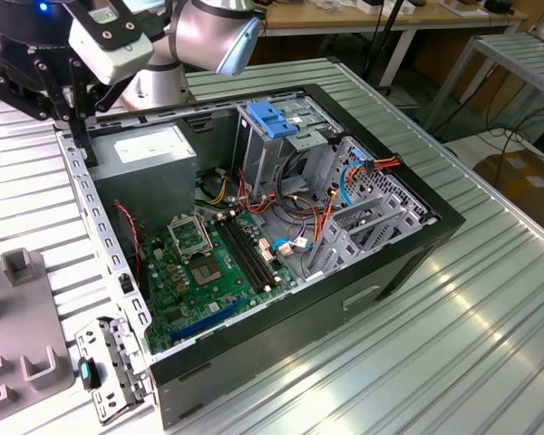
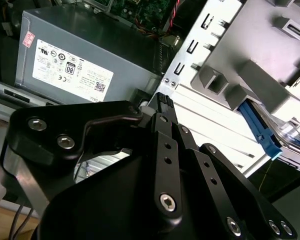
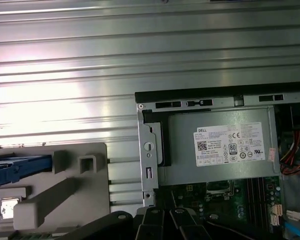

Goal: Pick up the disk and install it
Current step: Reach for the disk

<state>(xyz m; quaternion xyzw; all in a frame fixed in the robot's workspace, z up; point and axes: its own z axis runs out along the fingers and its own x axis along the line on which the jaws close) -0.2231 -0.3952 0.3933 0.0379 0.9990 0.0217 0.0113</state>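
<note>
- Gripper point(image 2: 160, 104): black, on the silver arm point(image 1: 208, 32), above the rear corner of the open computer case point(image 1: 272, 349), near the grey power supply point(image 3: 220, 145); closed, holding nothing.
- Disk point(image 3: 19, 169): blue-railed, lodged in the grey fixture point(image 3: 90, 195) on the ribbed metal worktop point(image 1: 453, 344), beside the case, apart from the gripper.
- Blue bracket point(image 1: 270, 118): atop the drive cage inside the case.
- Motherboard point(image 1: 199, 272): green, on the case floor.

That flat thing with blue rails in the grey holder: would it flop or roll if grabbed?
Likely stiff: the flat disk with blue plastic rails lies straight in its grey holder. Being flat, it probably won't roll. Rails may aid grip.
</note>
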